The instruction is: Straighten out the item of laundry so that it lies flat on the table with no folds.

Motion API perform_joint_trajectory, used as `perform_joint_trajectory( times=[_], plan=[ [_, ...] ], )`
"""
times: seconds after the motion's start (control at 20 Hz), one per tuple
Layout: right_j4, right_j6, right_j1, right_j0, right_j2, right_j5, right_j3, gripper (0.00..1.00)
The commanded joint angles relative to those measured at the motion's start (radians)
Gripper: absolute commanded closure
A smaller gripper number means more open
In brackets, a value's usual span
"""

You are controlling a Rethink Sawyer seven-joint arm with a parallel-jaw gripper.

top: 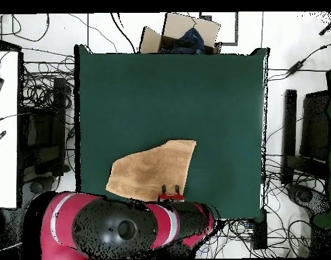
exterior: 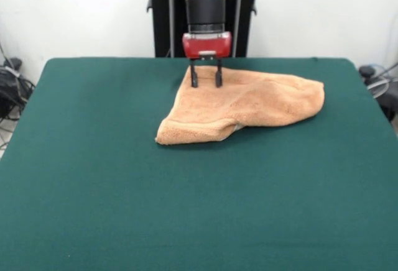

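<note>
The end effector (exterior: 206,79), fingers spread and empty, stands over the peach towel's (exterior: 249,106) far corner; the folded towel stretches sideways across the counter (exterior: 112,190).

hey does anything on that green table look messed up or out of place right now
Yes. The towel is not flat: it lies folded into an uneven, roughly triangular shape on the table, with a flap doubled under along its front edge. The gripper stands open at the towel's far corner, near the robot.
</note>
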Motion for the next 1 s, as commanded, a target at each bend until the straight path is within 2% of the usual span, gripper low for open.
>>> perform_joint_trajectory(
  times=[0.05, 0.25, 0.45, 0.7, 1.0],
  plan=[
    [-0.09, -0.253, 0.219, -0.051, -0.013, 0.057, -0.191, 0.0],
    [-0.041, -0.357, 0.316, -0.079, -0.056, -0.055, -0.22, 0.0],
    [-0.033, -0.41, 0.375, -0.096, -0.096, -0.108, -0.251, 0.0],
    [-0.046, -0.435, 0.405, -0.113, -0.14, -0.142, -0.281, 0.0],
    [-0.02, -0.472, 0.423, -0.118, -0.17, -0.132, -0.305, 0.0]
  ],
)
